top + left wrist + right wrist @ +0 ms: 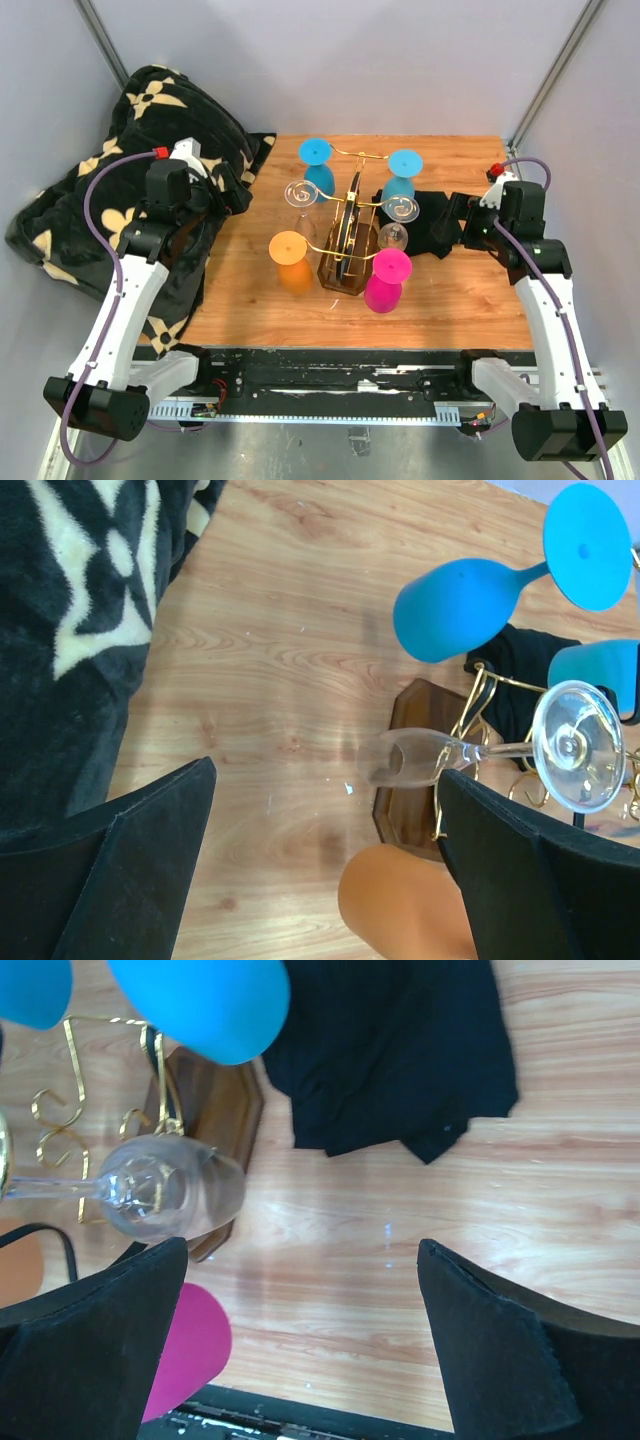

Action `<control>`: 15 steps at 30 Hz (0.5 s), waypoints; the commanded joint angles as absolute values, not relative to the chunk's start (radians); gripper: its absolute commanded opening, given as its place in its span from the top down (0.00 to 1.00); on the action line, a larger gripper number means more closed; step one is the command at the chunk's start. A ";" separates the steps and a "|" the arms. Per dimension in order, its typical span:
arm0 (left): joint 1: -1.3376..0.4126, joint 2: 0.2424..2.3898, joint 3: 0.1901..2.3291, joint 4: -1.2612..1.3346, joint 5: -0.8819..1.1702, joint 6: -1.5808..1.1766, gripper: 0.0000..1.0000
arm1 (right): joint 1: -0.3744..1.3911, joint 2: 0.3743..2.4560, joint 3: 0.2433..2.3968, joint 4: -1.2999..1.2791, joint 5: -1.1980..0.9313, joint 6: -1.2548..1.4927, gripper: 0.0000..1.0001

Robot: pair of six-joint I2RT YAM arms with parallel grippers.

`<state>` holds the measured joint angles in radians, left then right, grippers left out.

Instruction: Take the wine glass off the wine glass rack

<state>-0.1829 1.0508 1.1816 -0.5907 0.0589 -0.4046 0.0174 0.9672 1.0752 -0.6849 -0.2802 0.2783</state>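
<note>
The wine glass rack stands mid-table: gold wire with scroll ends on a dark brown wooden base. Several glasses hang on it upside down: two blue, two clear, one orange, one pink. My left gripper is open and empty, left of the rack; its view shows a clear glass and the orange glass by its right finger. My right gripper is open and empty, right of the rack, near the other clear glass.
A black and cream floral blanket lies over the table's left edge under my left arm. A black cloth lies on the wood right of the rack, also in the right wrist view. Grey walls close in the back and sides.
</note>
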 commanded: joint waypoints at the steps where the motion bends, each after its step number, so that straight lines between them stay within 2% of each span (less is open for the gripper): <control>1: -0.189 1.025 1.158 -0.598 0.016 -0.419 0.00 | 0.008 0.943 1.124 -0.754 -0.091 0.263 0.02; 5: -0.189 1.027 1.115 -0.584 0.043 -0.441 0.00 | 0.008 1.005 1.176 -0.782 -0.093 0.289 0.02; 11: -0.189 0.976 1.098 -0.584 0.041 -0.441 0.00 | 0.001 1.046 1.216 -0.562 -0.172 0.378 0.02; 13: -0.189 0.959 1.098 -0.596 0.028 -0.440 0.00 | -0.025 1.098 1.237 -0.516 -0.261 0.438 0.01; 15: -0.189 0.946 1.097 -0.611 0.031 -0.442 0.00 | -0.052 1.138 1.228 -0.423 -0.382 0.527 0.11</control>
<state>-0.1841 0.9958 1.0924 -0.6010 0.0399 -0.4347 0.0002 1.0748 1.1992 -0.6106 -0.2043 0.3679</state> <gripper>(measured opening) 0.994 0.955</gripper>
